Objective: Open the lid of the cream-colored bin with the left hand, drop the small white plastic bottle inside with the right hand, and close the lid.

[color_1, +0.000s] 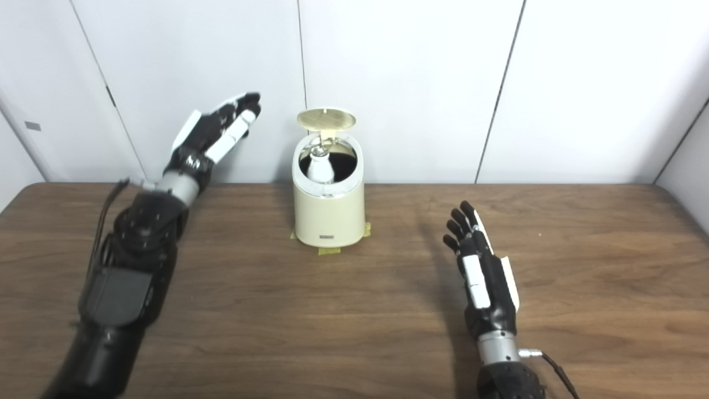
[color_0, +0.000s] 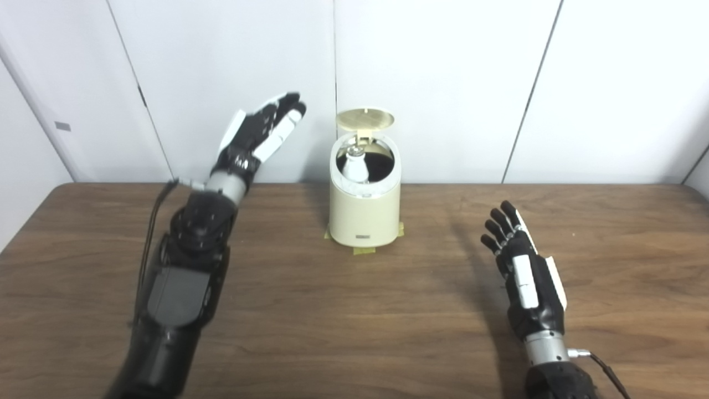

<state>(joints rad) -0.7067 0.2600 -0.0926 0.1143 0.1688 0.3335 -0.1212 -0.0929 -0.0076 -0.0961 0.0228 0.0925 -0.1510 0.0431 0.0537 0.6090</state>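
Observation:
The cream-colored bin (color_0: pixel 364 213) stands on the wooden table (color_0: pixel 354 310) near the back wall, its round lid (color_0: pixel 365 118) tipped up on its hinge. Inside the dark opening leans the small white plastic bottle (color_0: pixel 354 165). My left hand (color_0: pixel 265 132) is raised to the left of the bin at lid height, fingers stretched out, holding nothing and not touching the lid. My right hand (color_0: pixel 518 260) hovers low over the table to the right of the bin, fingers apart and empty.
Strips of yellow tape (color_0: pixel 364 250) mark the bin's base on the table. White wall panels (color_0: pixel 443 83) rise right behind the bin. A cable (color_0: pixel 606 368) trails from my right wrist.

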